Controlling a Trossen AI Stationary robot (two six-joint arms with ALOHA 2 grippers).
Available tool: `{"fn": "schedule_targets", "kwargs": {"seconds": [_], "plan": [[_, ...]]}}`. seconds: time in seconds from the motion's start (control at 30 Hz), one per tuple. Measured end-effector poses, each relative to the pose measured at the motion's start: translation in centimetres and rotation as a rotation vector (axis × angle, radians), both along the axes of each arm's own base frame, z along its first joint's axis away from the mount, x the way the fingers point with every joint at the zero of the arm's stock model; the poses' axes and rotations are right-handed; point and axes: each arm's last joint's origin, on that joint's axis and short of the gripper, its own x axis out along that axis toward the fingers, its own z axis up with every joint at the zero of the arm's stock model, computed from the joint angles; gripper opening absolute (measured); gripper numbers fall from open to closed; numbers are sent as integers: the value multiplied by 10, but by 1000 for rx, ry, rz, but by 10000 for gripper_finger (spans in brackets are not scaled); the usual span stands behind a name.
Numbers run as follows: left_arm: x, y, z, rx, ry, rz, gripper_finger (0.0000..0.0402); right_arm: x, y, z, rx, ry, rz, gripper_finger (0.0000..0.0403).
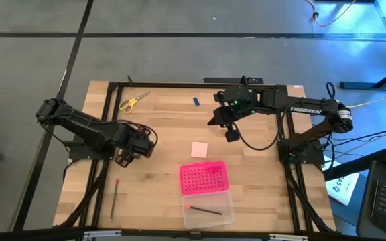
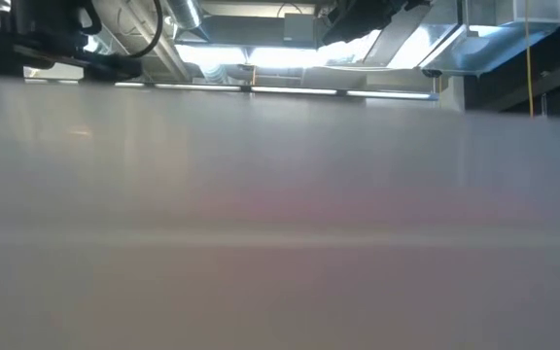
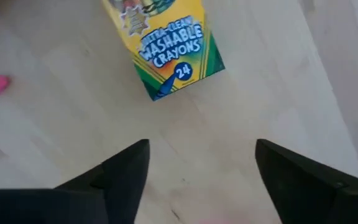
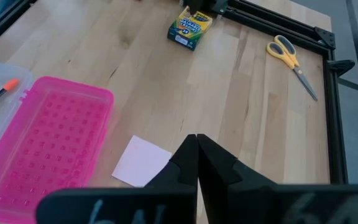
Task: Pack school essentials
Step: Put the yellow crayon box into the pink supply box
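On the table lies a yellow-green crayon box [image 3: 166,46].

The desk [image 1: 159,120] is bright and evenly lit. The low view is a blurry haze with glaring ceiling lights [image 2: 261,58]. Shadows are soft.

A pale wooden table [image 1: 260,181] stands on grey floor [image 1: 179,17], bright ceiling lights [image 2: 290,58] overhead.

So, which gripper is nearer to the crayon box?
Left. The left gripper hangs open right beside the crayon box; the right gripper waits shut across the table, past the pink pad.
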Motion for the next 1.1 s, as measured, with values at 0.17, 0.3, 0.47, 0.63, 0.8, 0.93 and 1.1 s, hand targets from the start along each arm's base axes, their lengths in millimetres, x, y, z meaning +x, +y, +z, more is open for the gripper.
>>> {"fn": "schedule_targets", "kwargs": {"seconds": [0.17,0.3,0.47,0.63,0.8,0.93,1.1], "plan": [[-2,5,0,-5,22,129,327,0,0,0,0,0,0,6],[-3,11,-1,-53,43,270,347,0,0,0,0,0,0,6],[-1,20,-16,-49,110,333,366,0,0,0,0,0,0,6],[-1,29,-32,-44,150,351,378,0,0,0,0,-1,0,6],[-3,36,-41,-68,168,390,384,0,0,0,0,-1,0,6],[-6,40,-52,-100,168,415,390,0,0,0,0,-1,0,6],[-10,43,-66,-102,169,417,397,0,0,0,0,-1,0,6]]}}
